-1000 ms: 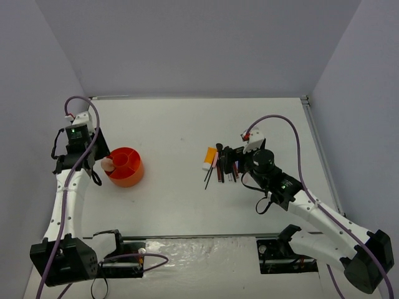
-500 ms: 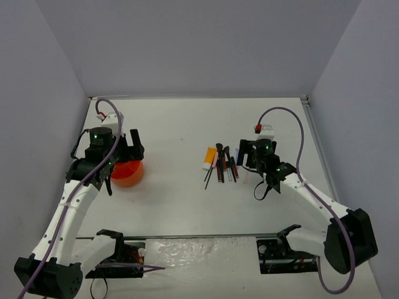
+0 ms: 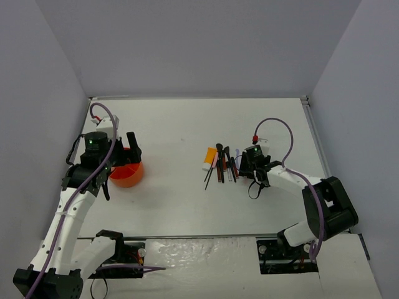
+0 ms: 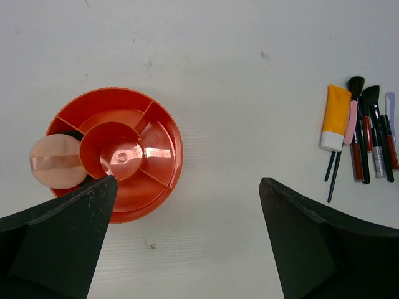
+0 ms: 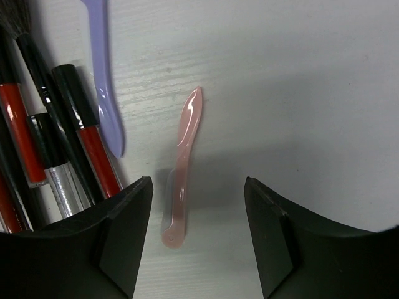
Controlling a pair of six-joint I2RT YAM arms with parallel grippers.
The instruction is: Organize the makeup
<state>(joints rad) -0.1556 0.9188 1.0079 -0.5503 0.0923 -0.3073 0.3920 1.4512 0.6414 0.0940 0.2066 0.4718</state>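
A: What changed on the left?
B: The left fingers [image 4: 59, 243] have gone from part-shut to spread wide, with nothing between them. The arm has swung in from the left side of the round orange plastic divided tub [image 4: 167, 128] and now hangs over it. The pale pink round puff [image 4: 55, 162] lies released in the tub's left outer compartment, overlapping the rim.
A: Reading?
B: Judged: one item is filed and the left arm is free for another.
A: And the right?
B: That arm has folded in and dropped low at the right end of the makeup row on the white table [image 3: 174, 124]. The right fingers [image 5: 121, 240] have narrowed from full spread but stand apart. They straddle a thin pale pink plastic spatula [image 5: 182, 162] that lies flat. Table shows on both sides of it, so there is no grip yet.
A: The rest of the set?
B: Unmoved, in a row mid-table: the orange-and-white squeeze tube [image 4: 335, 112], black-handled brushes [image 4: 361, 149], red gloss sticks [image 5: 93, 140], and a lilac plastic spatula [image 5: 103, 75] near the pink one, not touching it.
A: Consequence?
B: The spatula looks like the next pick. Thin and flat, it could skid as the fingers close. Most of the set is still unsorted
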